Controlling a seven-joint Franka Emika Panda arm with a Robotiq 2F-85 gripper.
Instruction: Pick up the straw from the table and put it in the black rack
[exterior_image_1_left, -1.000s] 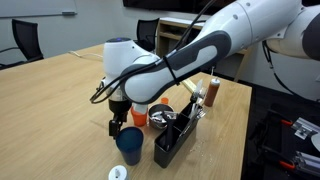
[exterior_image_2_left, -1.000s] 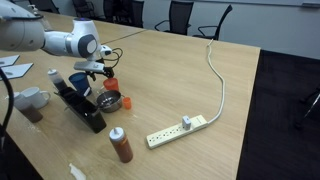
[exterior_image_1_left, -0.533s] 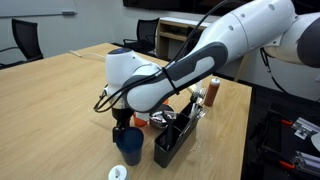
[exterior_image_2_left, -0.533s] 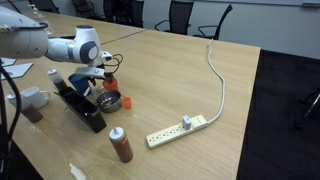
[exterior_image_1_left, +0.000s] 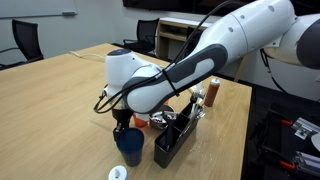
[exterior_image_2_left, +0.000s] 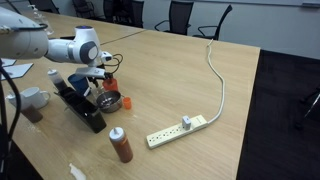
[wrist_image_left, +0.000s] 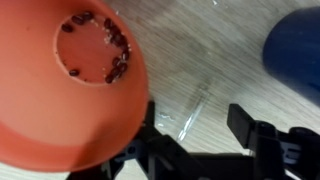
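Note:
The straw (wrist_image_left: 192, 112) is a thin clear stick lying on the wooden table, seen clearly only in the wrist view. It lies between my gripper's (wrist_image_left: 197, 135) two black fingers, which are open on either side of it, just above the table. In both exterior views the gripper (exterior_image_1_left: 122, 125) (exterior_image_2_left: 103, 80) hangs low beside the black rack (exterior_image_1_left: 178, 135) (exterior_image_2_left: 78, 103), a narrow upright caddy. The straw is only a faint line in the first exterior view.
An orange cup (wrist_image_left: 70, 80) (exterior_image_1_left: 140, 116) sits close on one side of the gripper and a blue cup (wrist_image_left: 295, 50) (exterior_image_1_left: 129, 147) on the other. A metal bowl (exterior_image_2_left: 108, 101), a brown bottle (exterior_image_2_left: 121, 146), a white power strip (exterior_image_2_left: 178, 130) with a long cable, and a mug (exterior_image_2_left: 30, 99) stand around.
The arm has dropped and shifted slightly towards the blue cup over the last second. It has barely moved in the last half second.

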